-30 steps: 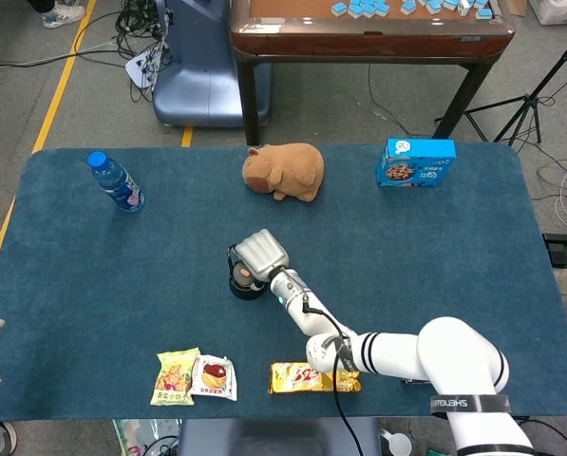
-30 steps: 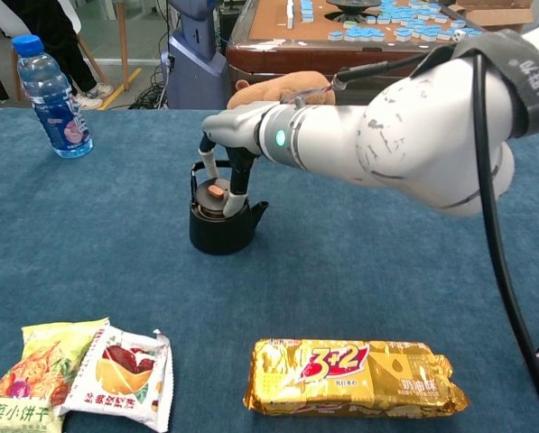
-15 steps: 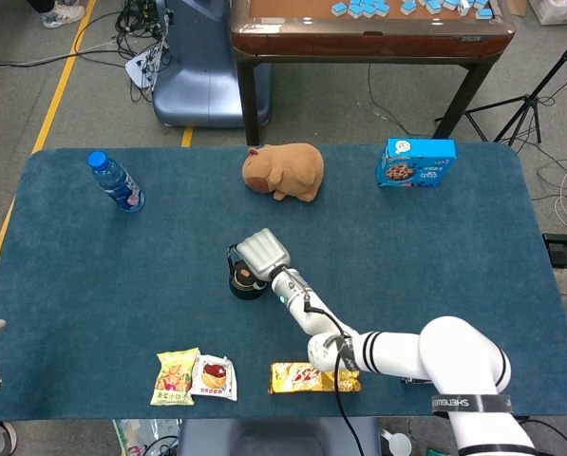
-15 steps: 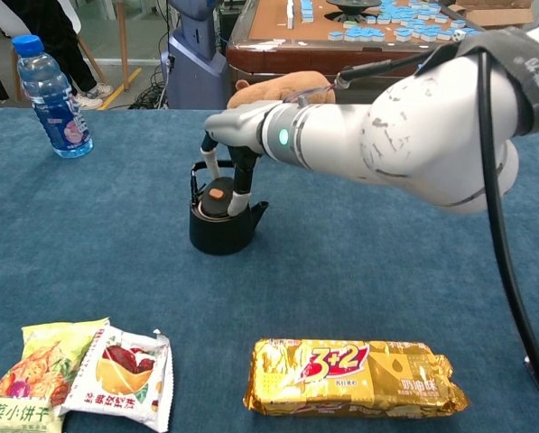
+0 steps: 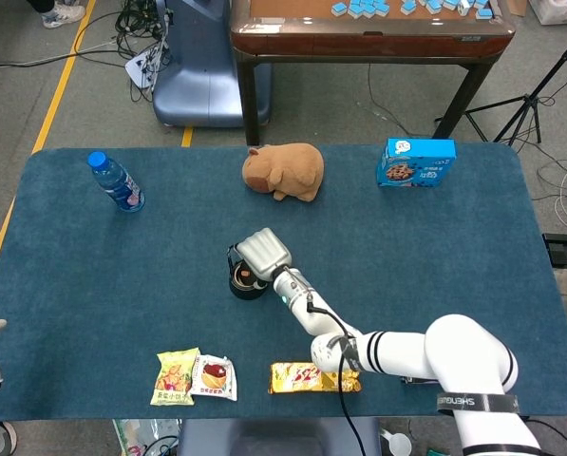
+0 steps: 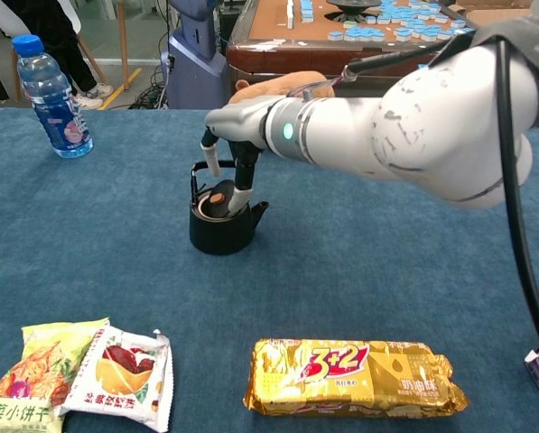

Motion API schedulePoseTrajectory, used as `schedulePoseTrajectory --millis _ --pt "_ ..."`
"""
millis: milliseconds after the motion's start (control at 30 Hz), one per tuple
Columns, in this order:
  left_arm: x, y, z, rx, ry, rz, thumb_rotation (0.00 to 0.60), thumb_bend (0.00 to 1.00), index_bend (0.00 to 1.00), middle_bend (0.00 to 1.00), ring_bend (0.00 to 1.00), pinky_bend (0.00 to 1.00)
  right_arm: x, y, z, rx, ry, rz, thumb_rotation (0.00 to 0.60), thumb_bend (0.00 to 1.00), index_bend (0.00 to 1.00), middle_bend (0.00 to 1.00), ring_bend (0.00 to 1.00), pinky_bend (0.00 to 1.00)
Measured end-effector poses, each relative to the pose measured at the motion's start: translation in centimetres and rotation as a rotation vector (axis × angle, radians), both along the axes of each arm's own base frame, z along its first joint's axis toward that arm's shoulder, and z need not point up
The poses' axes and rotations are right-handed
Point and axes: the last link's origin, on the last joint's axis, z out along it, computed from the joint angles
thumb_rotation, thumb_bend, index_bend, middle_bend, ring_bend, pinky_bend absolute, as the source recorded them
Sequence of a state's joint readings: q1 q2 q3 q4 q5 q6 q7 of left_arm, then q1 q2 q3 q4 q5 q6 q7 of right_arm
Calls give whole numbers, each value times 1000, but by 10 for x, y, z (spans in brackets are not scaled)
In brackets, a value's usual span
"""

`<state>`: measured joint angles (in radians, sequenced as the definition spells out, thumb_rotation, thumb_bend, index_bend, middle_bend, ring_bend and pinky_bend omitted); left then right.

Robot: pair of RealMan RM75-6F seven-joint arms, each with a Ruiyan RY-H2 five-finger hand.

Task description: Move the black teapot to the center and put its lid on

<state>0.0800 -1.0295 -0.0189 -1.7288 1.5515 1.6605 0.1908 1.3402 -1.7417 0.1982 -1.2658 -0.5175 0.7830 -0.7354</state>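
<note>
My right hand [image 6: 236,135] hovers over the black teapot [image 6: 222,224], one finger touching its tilted lid [image 6: 218,196]. Plush capybara [image 5: 285,171] at twelve o'clock; biscuit pack [image 6: 352,377] at five.

My right arm [image 6: 432,126] has glossy white housings, black joint bands, a green indicator light, an external black cable and a silver-grey right hand [image 5: 263,253].

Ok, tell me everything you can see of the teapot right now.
The teapot is small, round and matte black, upright near the table's middle, its short spout pointing to the view's right. A thin handle arches over it. Its lid, black with an orange knob, sits tilted in the opening, not yet seated. The right hand is above it, fingers reaching down to the lid.
</note>
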Motion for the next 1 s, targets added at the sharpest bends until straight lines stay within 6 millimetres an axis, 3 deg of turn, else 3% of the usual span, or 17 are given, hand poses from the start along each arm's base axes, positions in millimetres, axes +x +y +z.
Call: schedulePoseTrajectory --millis 167,267,733,1000 --pt "0 0 -1 -3 3 1 600 732 240 160 115 272 1 5 7 6 -10 14 600 142 390 1000 988 1000" --pt "1 0 -1 -4 4 0 600 731 240 160 115 272 2 8 11 10 -12 23 600 230 390 1000 988 1000" --pt "1 1 -2 -4 6 2 600 732 241 160 115 272 -1 16 11 -2 26 64 600 828 390 1000 988 1000" --pt "0 0 -1 -5 4 1 600 732 240 160 115 272 -4 17 9 -4 51 67 600 879 392 1000 988 1000"
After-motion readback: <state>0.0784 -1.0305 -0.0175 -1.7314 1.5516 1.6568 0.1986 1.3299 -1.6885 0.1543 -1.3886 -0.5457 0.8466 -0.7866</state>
